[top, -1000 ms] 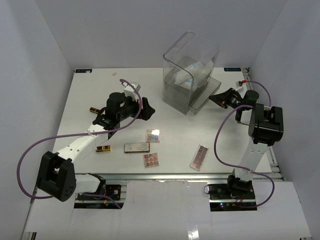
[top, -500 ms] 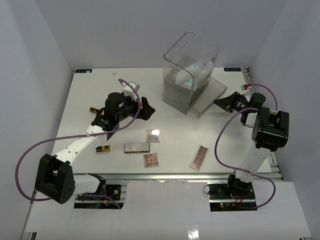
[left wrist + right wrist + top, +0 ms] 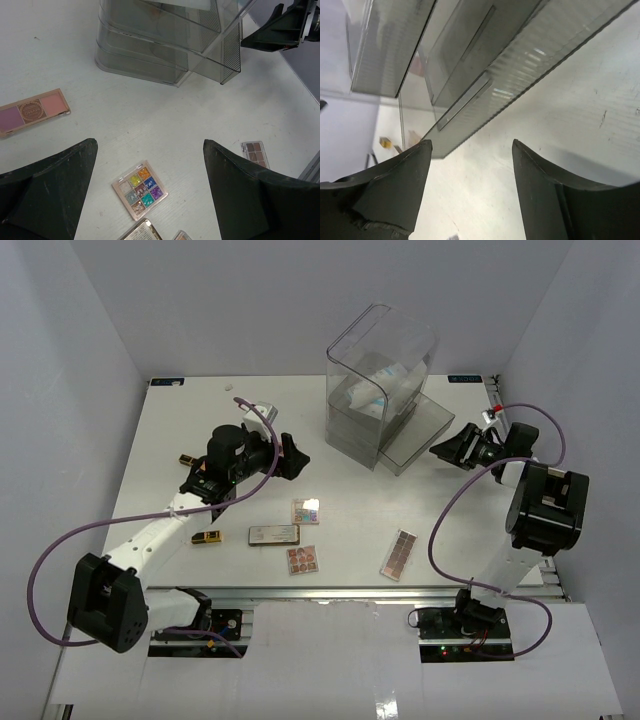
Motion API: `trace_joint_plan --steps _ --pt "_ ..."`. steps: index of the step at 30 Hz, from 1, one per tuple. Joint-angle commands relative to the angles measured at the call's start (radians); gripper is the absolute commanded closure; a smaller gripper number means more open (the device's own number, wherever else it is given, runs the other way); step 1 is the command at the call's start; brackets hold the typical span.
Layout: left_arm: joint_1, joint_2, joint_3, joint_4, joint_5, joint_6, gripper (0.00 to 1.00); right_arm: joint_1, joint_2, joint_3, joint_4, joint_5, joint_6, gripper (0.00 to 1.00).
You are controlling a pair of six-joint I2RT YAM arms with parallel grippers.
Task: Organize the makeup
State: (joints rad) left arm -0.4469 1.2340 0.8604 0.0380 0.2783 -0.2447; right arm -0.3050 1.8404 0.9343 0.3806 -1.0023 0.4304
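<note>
Makeup lies scattered on the white table: a colourful palette [image 3: 306,511] [image 3: 139,190], a grey compact [image 3: 274,534], a pink-brown palette [image 3: 303,559], a long brown palette [image 3: 400,555] [image 3: 255,153] and a black-gold tube [image 3: 207,537]. A pink palette [image 3: 32,110] shows in the left wrist view. White-and-blue packets [image 3: 378,385] sit inside the clear drawer box [image 3: 380,370]. Its lowest drawer [image 3: 415,430] [image 3: 470,100] stands pulled out. My left gripper [image 3: 292,458] [image 3: 150,142] hovers open above the colourful palette. My right gripper [image 3: 447,450] [image 3: 471,142] is open just right of the drawer's front, holding nothing.
A second dark tube [image 3: 188,459] lies left of the left arm. The table's walls close in on three sides. The right arm's cable [image 3: 440,520] loops over the table near the long palette.
My right gripper has opened, let go of the drawer's front and backed off to the right. The left gripper has shifted a little.
</note>
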Motion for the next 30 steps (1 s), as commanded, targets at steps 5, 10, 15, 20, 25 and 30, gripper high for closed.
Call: trace_joint_plan --steps 5,10,15,20,25,30 --pt "0.004 -0.070 0.005 0.019 0.034 -0.005 0.02 0.022 -0.219 0.184 -0.790 0.019 -0.902 0.27" --pt "0.004 -0.077 0.005 0.021 0.045 -0.012 0.02 0.207 -0.263 0.238 -1.321 0.130 -1.684 0.11" --pt "0.004 -0.088 0.002 0.016 0.031 -0.008 0.02 0.474 -0.343 0.052 -1.404 0.380 -2.099 0.10" --pt "0.004 -0.100 0.003 0.003 -0.001 0.009 0.02 0.676 -0.507 -0.138 -1.236 0.488 -2.285 0.10" --pt "0.005 -0.112 0.004 -0.002 -0.021 0.019 0.02 0.735 -0.474 -0.078 -1.321 0.466 -2.352 0.10" --pt "0.005 -0.122 0.005 -0.006 -0.025 0.019 0.02 0.800 -0.436 -0.125 -1.317 0.567 -2.381 0.10"
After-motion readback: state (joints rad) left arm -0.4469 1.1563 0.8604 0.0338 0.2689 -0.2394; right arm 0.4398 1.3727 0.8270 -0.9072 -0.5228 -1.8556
